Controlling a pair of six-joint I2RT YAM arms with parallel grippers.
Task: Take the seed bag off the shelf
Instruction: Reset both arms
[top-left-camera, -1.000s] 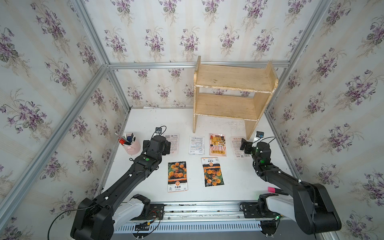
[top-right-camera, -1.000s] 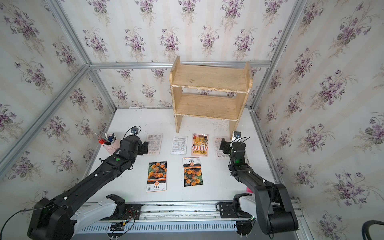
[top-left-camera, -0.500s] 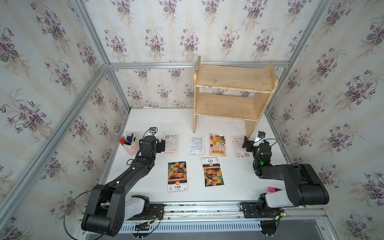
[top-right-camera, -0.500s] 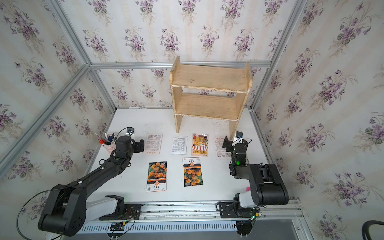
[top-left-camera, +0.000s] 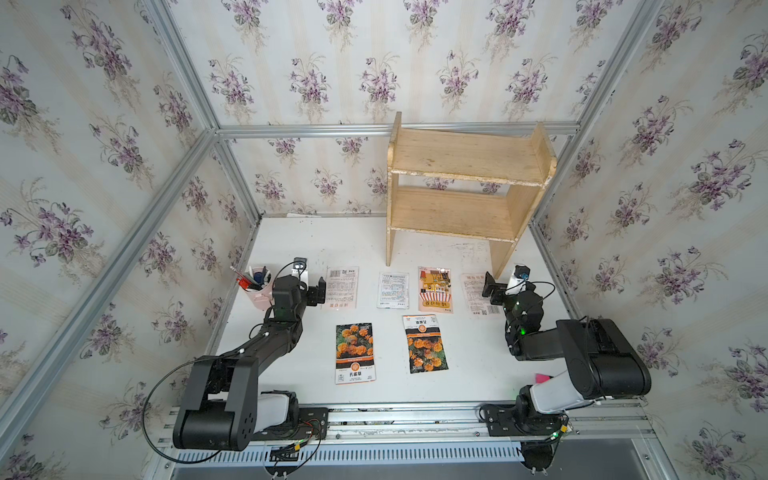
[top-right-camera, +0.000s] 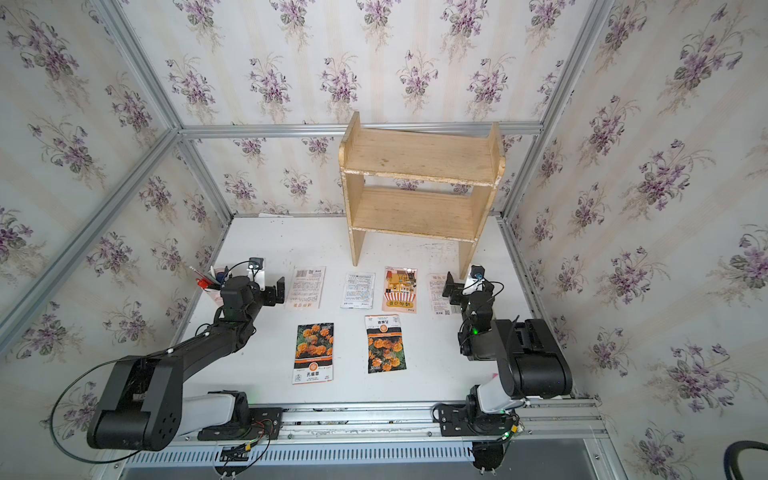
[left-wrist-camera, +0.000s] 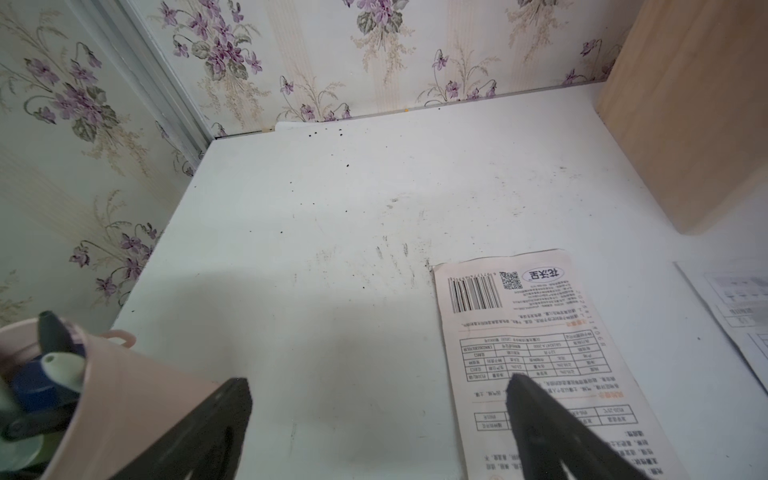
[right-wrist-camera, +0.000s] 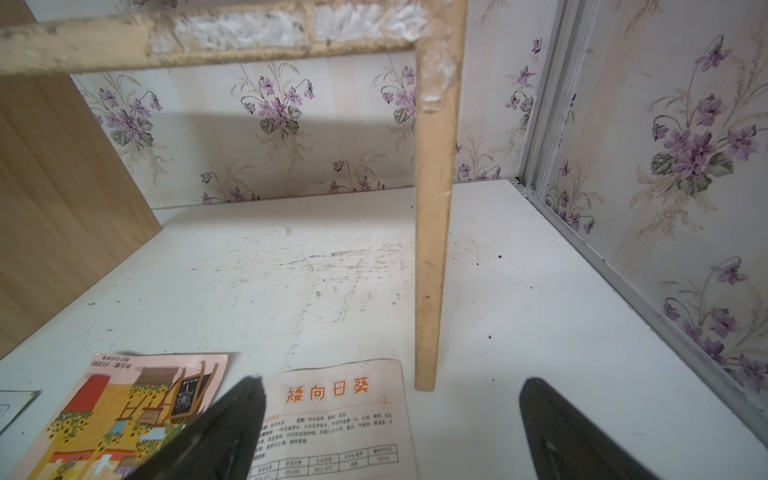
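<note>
Since both tiers of the shelf (top-left-camera: 465, 160) show bare wood in both top views, no seed bag lies on it for either arm to reach. Six seed bags (top-left-camera: 435, 289) lie flat on the worktop (top-left-camera: 415, 245) instead, four in a row at 6 o'clock of the shelf and two marigold bags (top-left-camera: 355, 353) nearer the robot, each with its long axis running roughly 12 to 6. Which of them the task means cannot be told. The left pincer (top-left-camera: 316, 292) hangs with jaws spread wide and empty, a pink cup (top-left-camera: 259, 293) of pens at its 9 o'clock and the leftmost bag (left-wrist-camera: 523, 332) at its 3 o'clock, one finger reaching over that bag's edge in the left wrist view. The right pincer (top-left-camera: 491, 288) is likewise wide apart and holds nothing, low by the rightmost bag (right-wrist-camera: 345, 415), with the shelf's right leg (right-wrist-camera: 432, 249) just beside it at 12 to 1 o'clock. The shelf runs 9 to 3 along the back wall, toward 1 o'clock of the worktop, so the right arm is plainly the nearer. By my reading the removal is already done. Were a bag to sit there unseen, that arm would have to rise and reach toward 12 o'clock.
</note>
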